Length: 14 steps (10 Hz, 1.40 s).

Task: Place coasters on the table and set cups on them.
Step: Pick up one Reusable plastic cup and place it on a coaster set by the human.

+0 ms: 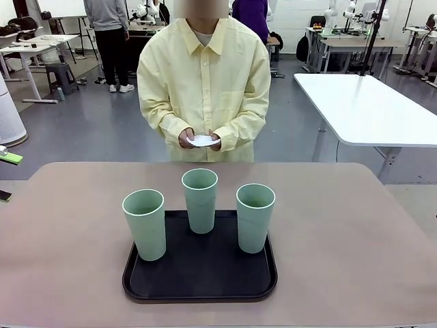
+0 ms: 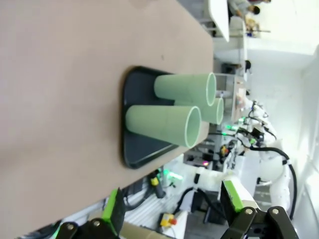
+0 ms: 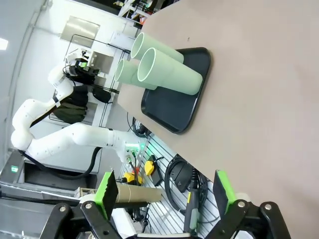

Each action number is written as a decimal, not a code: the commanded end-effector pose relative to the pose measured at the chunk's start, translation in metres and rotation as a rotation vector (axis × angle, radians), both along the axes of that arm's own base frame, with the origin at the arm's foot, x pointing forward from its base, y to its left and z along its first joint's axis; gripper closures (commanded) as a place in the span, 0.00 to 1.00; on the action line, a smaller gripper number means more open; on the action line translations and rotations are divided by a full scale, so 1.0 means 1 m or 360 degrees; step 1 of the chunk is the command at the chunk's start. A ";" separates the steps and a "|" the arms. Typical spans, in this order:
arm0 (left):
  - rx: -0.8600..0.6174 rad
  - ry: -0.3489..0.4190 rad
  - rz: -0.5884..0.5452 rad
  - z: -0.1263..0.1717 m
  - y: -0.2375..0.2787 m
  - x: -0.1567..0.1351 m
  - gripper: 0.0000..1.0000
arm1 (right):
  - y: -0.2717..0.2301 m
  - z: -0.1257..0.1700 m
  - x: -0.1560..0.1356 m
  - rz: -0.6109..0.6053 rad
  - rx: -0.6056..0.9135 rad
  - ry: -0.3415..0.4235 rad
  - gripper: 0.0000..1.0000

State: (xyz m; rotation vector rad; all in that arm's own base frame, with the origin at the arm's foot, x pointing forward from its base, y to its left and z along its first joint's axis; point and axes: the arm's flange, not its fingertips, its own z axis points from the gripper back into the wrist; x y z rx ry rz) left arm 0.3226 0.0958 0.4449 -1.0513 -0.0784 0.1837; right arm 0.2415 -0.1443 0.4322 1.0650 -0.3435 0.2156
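Thin white scalloped round coasters (image 1: pixel 203 141): none laid yet. The person holds them roughly flat, far beyond both robot hands. Three tall pale mint-green plastic cups (image 1: pixel 200 200) stand upright on the black rectangular tray (image 1: pixel 205 270), long axes vertical and mouths up, well ahead of the left hand (image 2: pixel 174 204) and right hand (image 3: pixel 164 191). Both are spread wide and empty. No coaster lies on the beige-brown matte surface (image 1: pixel 68 239). Judged: all placing remains.

Open table (image 1: pixel 355 239) around 3 clustered cups (image 1: pixel 200 199)
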 end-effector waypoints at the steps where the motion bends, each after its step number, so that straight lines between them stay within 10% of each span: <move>1: 0.0097 0.0030 0.0062 -0.001 0.002 -0.013 0.00 | 0.029 -0.021 -0.016 0.0026 0.0060 -0.0075 0.00; 14: 0.0031 0.0002 0.0015 -0.001 0.003 -0.004 0.00 | 0.000 0.000 0.000 0.0000 0.0000 0.0000 0.00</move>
